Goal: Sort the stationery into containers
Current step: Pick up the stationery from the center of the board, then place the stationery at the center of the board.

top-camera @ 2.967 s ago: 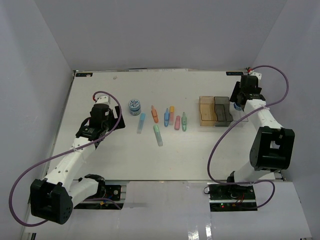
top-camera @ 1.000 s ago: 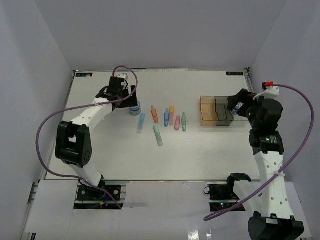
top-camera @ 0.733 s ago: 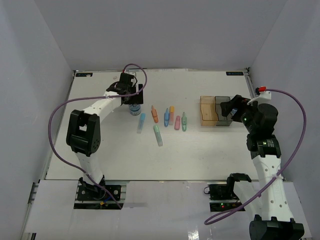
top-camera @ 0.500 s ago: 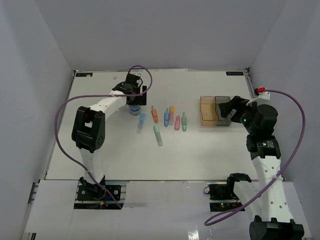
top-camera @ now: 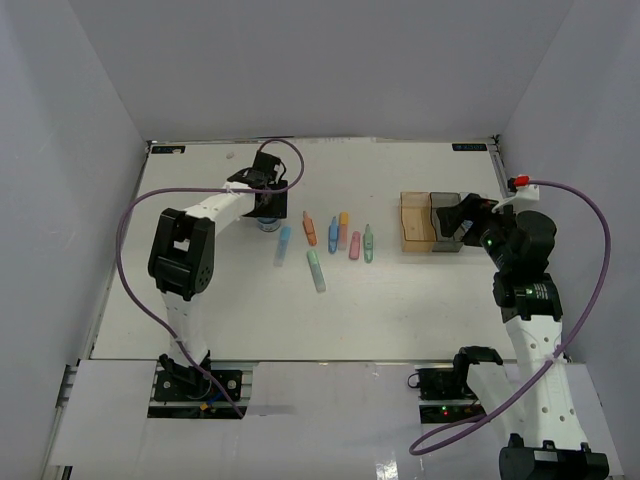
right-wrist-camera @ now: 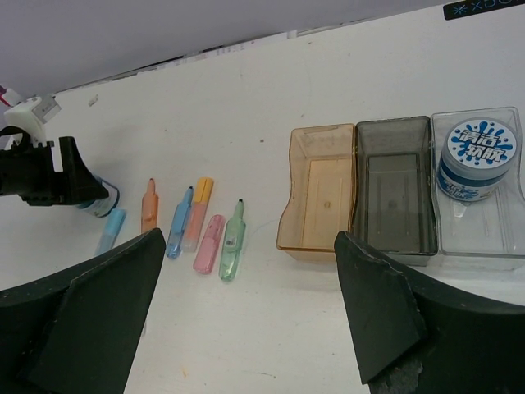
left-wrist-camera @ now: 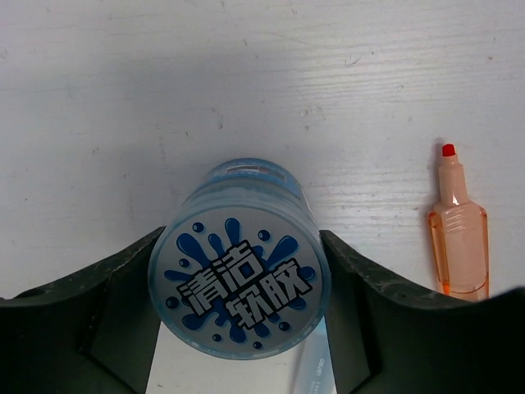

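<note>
A round blue-and-white tub [left-wrist-camera: 238, 287] stands upright on the table between the fingers of my left gripper [left-wrist-camera: 242, 246], which is shut on it, both fingers touching its sides. From above, that gripper [top-camera: 268, 203] covers most of the tub [top-camera: 266, 224]. Several pastel sticks lie in a loose row mid-table: light blue [top-camera: 283, 245], orange [top-camera: 309, 228], blue [top-camera: 333, 234], pink [top-camera: 355, 245], green [top-camera: 368, 243], mint [top-camera: 316, 270]. My right gripper [right-wrist-camera: 250, 236] hangs open and empty above the table, near the amber [right-wrist-camera: 324, 193], grey [right-wrist-camera: 394, 189] and clear [right-wrist-camera: 484, 226] containers. A second tub [right-wrist-camera: 477, 160] sits in the clear one.
The amber and grey bins hold nothing. White walls enclose the table on three sides. The orange stick [left-wrist-camera: 458, 238] lies just right of the held tub. The left arm's purple cable [top-camera: 120, 260] loops over the table's left side.
My left arm reached over the tub at the back left, lowered around it, and its fingers closed in on its sides. The right arm let go of the second tub in the clear bin, rose and drew well back.
</note>
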